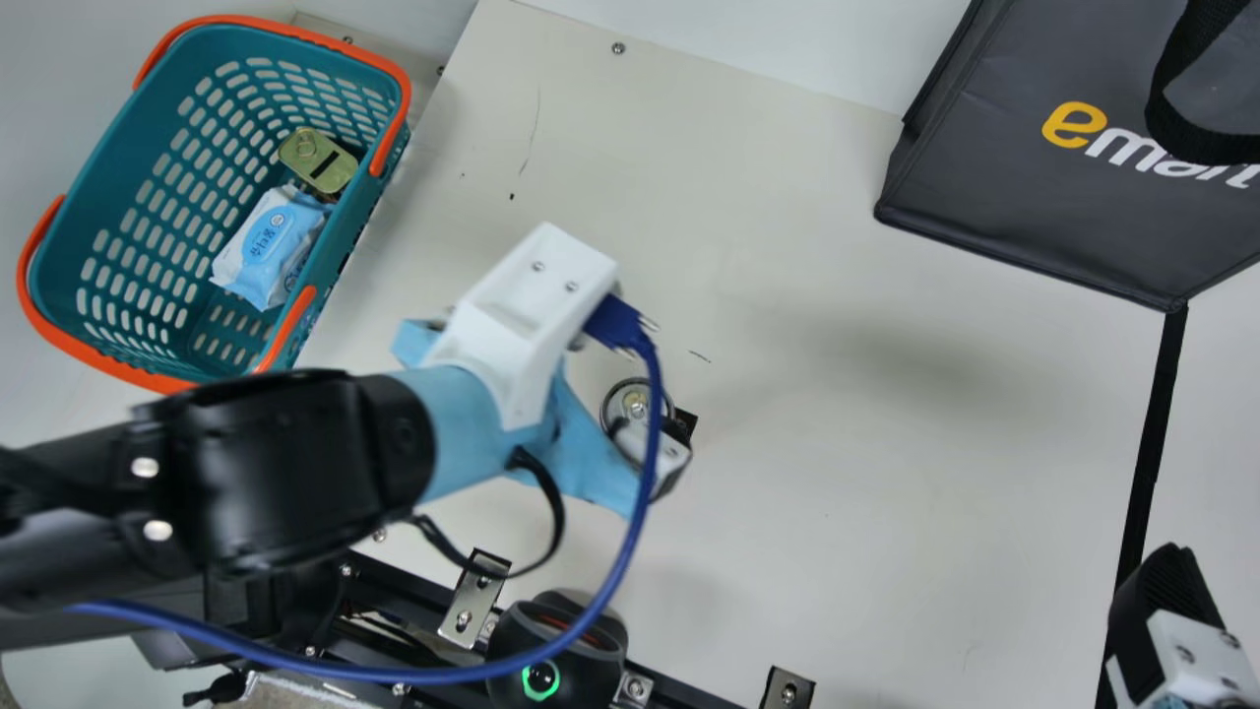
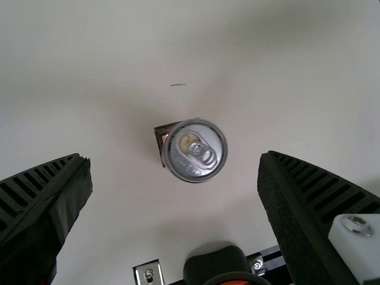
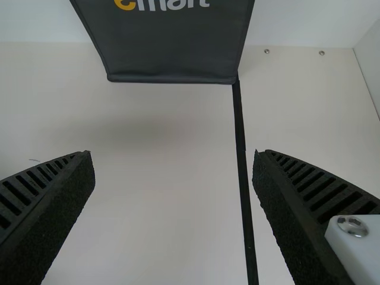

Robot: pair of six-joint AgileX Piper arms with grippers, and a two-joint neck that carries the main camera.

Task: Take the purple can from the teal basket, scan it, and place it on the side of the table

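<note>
Silver-topped, the purple can [image 2: 195, 150] stands upright on the cream table [image 1: 837, 473], lying between the spread fingers of my left gripper [image 1: 591, 453] as its wrist view looks down. Those two black ribbed fingers [image 2: 314, 202] are wide apart, with a gap showing on each side of the can (how high the tips sit above the table I cannot tell). My right gripper [image 1: 1166, 601] also has its fingers [image 3: 50, 208] spread wide, and its wrist view shows them over the table, either side of a black strip [image 3: 241, 160]. Harder to make out is the thing beside the can: a dark bit with a pinkish patch peeks out past the lid in the left wrist view. From the neck, the blue cable [image 1: 630, 542] and part of the left gripper cover some of the can, and the white camera mount [image 1: 527, 315] hides much of the gripper beneath it. The right gripper is cut off at the main view's edge, as is the grey bag [image 1: 994, 148]; the scanner [image 1: 556, 655] is cut off along the bottom. Inside the teal basket [image 1: 108, 162] lie a gold tin [image 1: 317, 161] and a blue-and-white packet [image 1: 271, 241].
</note>
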